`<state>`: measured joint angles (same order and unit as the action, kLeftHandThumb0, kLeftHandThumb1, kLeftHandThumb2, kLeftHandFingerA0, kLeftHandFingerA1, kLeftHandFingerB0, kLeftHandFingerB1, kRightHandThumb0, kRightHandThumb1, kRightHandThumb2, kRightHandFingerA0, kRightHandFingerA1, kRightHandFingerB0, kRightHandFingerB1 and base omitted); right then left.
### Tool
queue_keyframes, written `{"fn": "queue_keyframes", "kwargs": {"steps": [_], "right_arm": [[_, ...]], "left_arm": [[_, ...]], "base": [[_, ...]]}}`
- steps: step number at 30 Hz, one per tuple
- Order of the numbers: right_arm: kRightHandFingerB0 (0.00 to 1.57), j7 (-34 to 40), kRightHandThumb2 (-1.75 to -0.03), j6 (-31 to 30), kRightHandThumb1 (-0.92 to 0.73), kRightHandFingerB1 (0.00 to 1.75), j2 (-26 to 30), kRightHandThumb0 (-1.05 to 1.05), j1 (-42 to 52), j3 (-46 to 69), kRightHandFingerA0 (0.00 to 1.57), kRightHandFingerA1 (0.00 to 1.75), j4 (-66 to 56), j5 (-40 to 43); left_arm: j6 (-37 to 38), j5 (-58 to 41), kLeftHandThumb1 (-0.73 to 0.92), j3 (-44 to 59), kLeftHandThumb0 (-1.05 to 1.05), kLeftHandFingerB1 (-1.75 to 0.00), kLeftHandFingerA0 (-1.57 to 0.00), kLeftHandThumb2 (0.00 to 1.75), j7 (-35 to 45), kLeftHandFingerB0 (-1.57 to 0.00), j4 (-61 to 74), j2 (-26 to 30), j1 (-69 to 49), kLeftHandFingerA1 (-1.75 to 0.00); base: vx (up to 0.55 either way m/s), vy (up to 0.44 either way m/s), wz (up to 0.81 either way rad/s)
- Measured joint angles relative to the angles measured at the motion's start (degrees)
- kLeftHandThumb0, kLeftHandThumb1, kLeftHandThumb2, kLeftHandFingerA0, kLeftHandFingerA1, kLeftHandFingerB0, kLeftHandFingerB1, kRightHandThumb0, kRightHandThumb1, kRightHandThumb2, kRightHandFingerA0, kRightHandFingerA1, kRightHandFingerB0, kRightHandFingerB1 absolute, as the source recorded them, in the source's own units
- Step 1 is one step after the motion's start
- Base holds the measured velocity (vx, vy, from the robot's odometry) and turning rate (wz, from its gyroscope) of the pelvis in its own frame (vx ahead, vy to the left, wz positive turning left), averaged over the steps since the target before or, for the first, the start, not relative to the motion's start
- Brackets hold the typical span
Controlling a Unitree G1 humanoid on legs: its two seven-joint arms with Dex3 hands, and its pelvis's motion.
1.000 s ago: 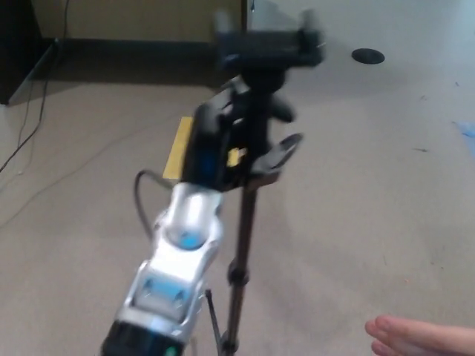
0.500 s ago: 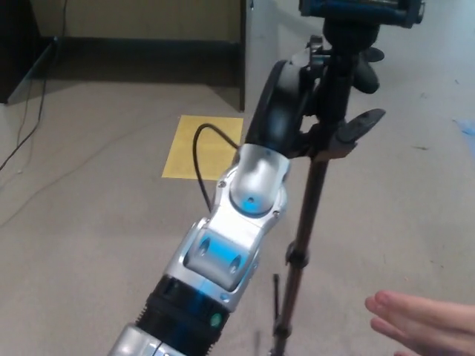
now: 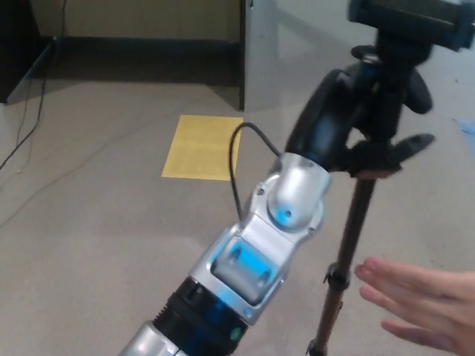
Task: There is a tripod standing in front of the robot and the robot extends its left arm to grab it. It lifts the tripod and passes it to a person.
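Note:
A black tripod (image 3: 355, 222) with a phone clamp head (image 3: 412, 15) hangs lifted off the floor at the right of the head view, its dark pole slanting down to the bottom edge. My left hand (image 3: 338, 126) is shut on the tripod just under its head, at the end of my silver forearm (image 3: 256, 252) that crosses from the bottom left. A person's open hand (image 3: 419, 297) reaches in from the lower right, fingertips close to the pole, apart from it. My right hand does not show.
Beige carpet floor with a yellow square patch (image 3: 200, 146) at mid-left. A dark-framed cabinet or partition (image 3: 297, 52) stands at the upper left. Cables (image 3: 30, 126) trail along the left. A dark round floor fitting sat farther back right earlier.
My left arm has swung to the right carrying the tripod with it, toward the person. The person's hand has come up and in, nearer the pole.

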<state>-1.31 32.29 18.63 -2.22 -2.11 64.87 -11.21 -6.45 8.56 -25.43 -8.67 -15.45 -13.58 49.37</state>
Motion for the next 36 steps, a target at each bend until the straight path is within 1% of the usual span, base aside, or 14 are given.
{"fn": "queue_keyframes", "kwargs": {"steps": [5, 6, 7, 8, 9, 10, 11, 12, 13, 15, 16, 17, 35, 36], "right_arm": [[0.51, 0.0, -0.64, 0.0, -0.77, 0.36, 0.0, -0.75, 0.0, 0.1, 0.55, 0.37, 0.0, 0.0], [0.48, 0.0, -0.68, 0.0, -0.7, 0.37, 0.0, -0.78, 0.0, 0.1, 0.53, 0.4, 0.0, 0.0], [0.35, 0.0, -1.02, 0.0, -0.65, 0.47, 0.0, -0.72, 0.0, 0.1, 0.49, 0.55, 0.0, 0.0], [0.46, 0.0, -0.64, 0.0, -0.76, 0.36, 0.0, -0.67, 0.0, 0.1, 0.49, 0.37, 0.0, 0.0], [0.46, -0.1, -0.64, 0.0, -0.76, 0.36, 0.0, -0.67, 0.0, 0.1, 0.49, 0.37, 0.0, 0.0], [0.28, -0.1, -0.98, 0.0, -0.6, 0.47, 0.0, -0.59, -0.1, 0.2, 0.37, 0.52, 0.0, 0.0], [0.35, -0.2, -0.94, 0.0, -0.64, 0.46, 0.0, -0.69, -0.1, 0.2, 0.33, 0.47, 0.0, 0.1], [0.37, -0.2, -0.97, 0.2, -0.66, 0.48, 0.0, -0.67, -0.1, 0.2, 0.34, 0.47, 0.0, 0.0], [0.54, -0.1, -0.64, 0.4, -0.76, 0.37, 0.0, -0.58, -0.1, 0.1, 0.5, 0.35, 0.0, 0.0], [0.57, -0.1, -0.64, 1.0, -0.76, 0.37, 0.0, -0.59, -0.1, 0.0, 0.55, 0.37, 0.0, -0.1], [0.51, -0.1, -1.03, 1.1, -0.66, 0.54, 0.0, -0.62, -0.1, 0.0, 0.53, 0.56, 0.0, -0.1], [0.61, 0.0, -0.64, 1.3, -0.78, 0.39, 0.0, -0.62, -0.1, 0.0, 0.6, 0.39, 0.0, -0.1], [0.61, 2.3, -0.64, 2.4, -0.78, 0.39, 0.0, -0.62, -0.1, -2.2, 0.6, 0.39, 0.0, -2.0], [0.61, 2.5, -0.64, 2.4, -0.78, 0.39, 0.0, -0.62, -0.1, -2.2, 0.6, 0.39, 0.0, -2.0]], "left_arm": [[-0.5, -0.2, 0.65, -5.3, -0.24, -1.74, -0.79, 0.55, -0.1, -0.56, 1.3, 0.0, -1.1, -1.75], [-0.5, -0.2, 0.64, -6.5, -0.25, -1.75, -0.81, 0.55, -0.1, -0.57, 1.4, 0.0, -1.4, -1.75], [-0.5, -0.2, 0.63, -7.5, -0.28, -1.73, -0.81, 0.56, -0.2, -0.59, 1.6, 0.0, -1.7, -1.75], [-0.5, -0.2, 0.63, -8.4, -0.29, -1.72, -0.81, 0.57, -0.2, -0.6, 1.6, 0.0, -2.0, -1.75], [-0.5, -0.2, 0.63, -9.7, -0.29, -1.72, -0.81, 0.57, -0.2, -0.6, 1.9, 0.0, -2.5, -1.75], [-0.5, -0.3, 0.66, -10.6, -0.33, -1.75, -0.8, 0.56, -0.2, -0.58, 2.1, 0.0, -3.0, -1.75], [-0.5, -0.3, 0.68, -11.5, -0.35, -1.75, -0.78, 0.57, -0.2, -0.57, 2.3, 0.0, -3.3, -1.75], [-0.5, -0.3, 0.47, -12.9, -0.42, -1.25, -1.1, 0.88, -0.3, -0.9, 2.7, 0.0, -4.0, -1.36], [-0.5, -0.3, 0.68, -14.2, -0.3, -1.75, -0.77, 0.56, -0.3, -0.56, 3.0, 0.0, -4.4, -1.75], [-0.5, -0.4, 0.68, -16.4, -0.28, -1.75, -0.77, 0.56, -0.3, -0.56, 3.4, 0.0, -5.0, -1.75], [-0.5, -0.5, 0.68, -17.2, -0.27, -1.75, -0.77, 0.57, -0.3, -0.55, 3.6, 0.0, -5.2, -1.75], [-0.5, -0.5, 0.67, -17.9, -0.27, -1.73, -0.73, 0.56, -0.4, -0.56, 3.7, 0.0, -5.5, -1.75], [-0.5, -0.8, 0.73, -24.1, -0.26, -1.68, -0.61, 0.52, -2.7, -0.44, 10.8, 0.0, -8.4, -1.75], [-0.5, -0.9, 0.88, -24.1, -0.41, -1.64, -0.65, 0.52, -2.7, -0.48, 11.2, 0.0, -8.5, -1.75]], "base": [[0.0, 0.0, 0.0], [0.0, 0.0, 0.0], [0.0, 0.0, 0.0], [0.0, 0.0, 0.0], [0.0, 0.0, 0.0], [0.0, 0.0, 0.0], [0.0, 0.0, 0.0], [0.0, 0.0, 0.0], [0.0, 0.0, 0.0], [0.0, 0.0, 0.0], [0.0, 0.0, 0.0], [0.0, 0.0, 0.0], [0.0, 0.0, 0.0], [0.0, 0.0, 0.0]]}}
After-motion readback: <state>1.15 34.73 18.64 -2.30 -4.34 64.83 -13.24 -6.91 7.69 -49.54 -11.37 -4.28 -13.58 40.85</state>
